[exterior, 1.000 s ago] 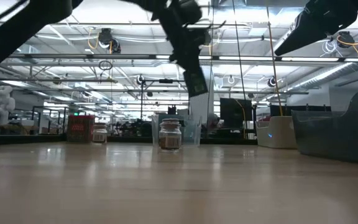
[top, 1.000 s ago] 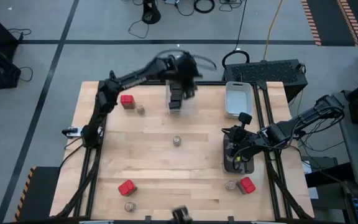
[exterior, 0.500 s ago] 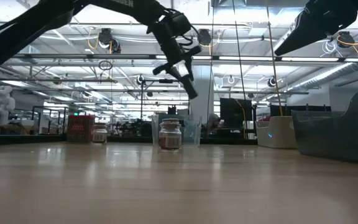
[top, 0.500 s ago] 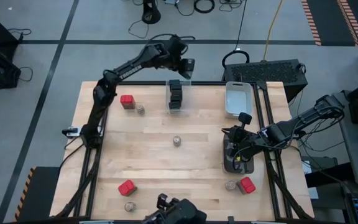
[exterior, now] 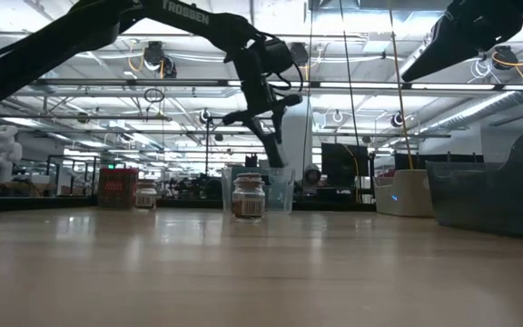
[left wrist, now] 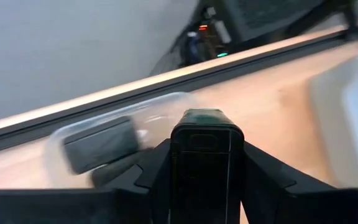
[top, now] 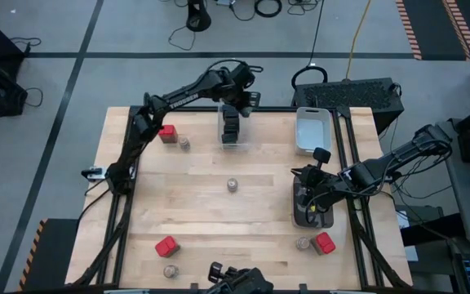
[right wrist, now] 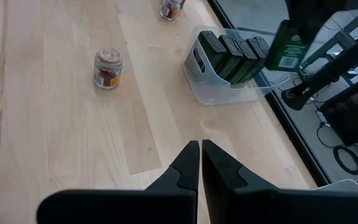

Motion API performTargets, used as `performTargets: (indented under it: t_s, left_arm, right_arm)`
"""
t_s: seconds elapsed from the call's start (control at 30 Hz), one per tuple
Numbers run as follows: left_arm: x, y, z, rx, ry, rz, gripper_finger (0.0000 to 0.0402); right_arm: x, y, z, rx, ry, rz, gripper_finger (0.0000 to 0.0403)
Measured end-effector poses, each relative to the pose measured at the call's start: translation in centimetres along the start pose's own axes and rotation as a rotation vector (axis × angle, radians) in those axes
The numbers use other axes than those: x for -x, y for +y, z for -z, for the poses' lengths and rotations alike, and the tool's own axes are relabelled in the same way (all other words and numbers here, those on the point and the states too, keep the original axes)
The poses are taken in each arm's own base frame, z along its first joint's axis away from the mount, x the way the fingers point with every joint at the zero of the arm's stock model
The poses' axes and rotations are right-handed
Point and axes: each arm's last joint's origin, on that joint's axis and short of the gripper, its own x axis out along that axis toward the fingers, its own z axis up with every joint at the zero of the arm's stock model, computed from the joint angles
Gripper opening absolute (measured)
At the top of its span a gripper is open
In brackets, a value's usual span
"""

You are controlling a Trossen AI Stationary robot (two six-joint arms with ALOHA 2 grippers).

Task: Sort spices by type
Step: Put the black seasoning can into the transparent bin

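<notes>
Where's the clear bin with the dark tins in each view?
High view: clear bin, far edge, middle.
Low view: centre, behind the jar.
Left wrist view: its wall just past the held dark tin.
Right wrist view, under that tin.
Landmark: the jar, nearer than the bin; absent from left wrist.

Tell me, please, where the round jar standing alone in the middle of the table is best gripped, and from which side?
Take the middle jar across its glass body just under the tan lid, coming straight down. It stands upright with bare wood all round, so either pincer's fingers should fit on both sides. It is round, so any approach angle probably serves. The left pincer is busy holding a dark tin over the clear bin.
</notes>
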Motion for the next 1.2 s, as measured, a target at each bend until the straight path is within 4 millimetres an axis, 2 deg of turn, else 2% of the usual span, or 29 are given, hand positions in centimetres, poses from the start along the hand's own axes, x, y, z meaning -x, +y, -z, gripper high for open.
performTargets:
  t_s: [0.1,0.33,0.57,0.9,1.2]
  left_arm:
    - [0.0,0.3,0.2,-0.003,0.003,-0.049,0.0149]
    - [-0.4,-0.4,0.5,0.045,0.006,-0.014,0.0158]
    - [-0.9,-0.2,0.7,0.065,0.021,-0.04,0.0159]
    - [-2.4,0.2,2.1,0.123,0.07,-0.088,0.0159]
    - [-2.5,0.2,2.0,0.126,0.05,-0.091,0.016]
  right_arm:
    - [0.0,0.0,0.0,0.002,0.002,0.001,0.0]
    - [0.0,0.0,0.0,0.003,0.003,0.0,0.0]
    - [0.0,0.0,0.0,-0.004,0.004,0.0,0.0]
    - [0.0,0.0,0.0,-0.003,0.005,-0.001,0.0]
    - [0.0,0.0,0.1,-0.003,0.005,0.0,0.0]
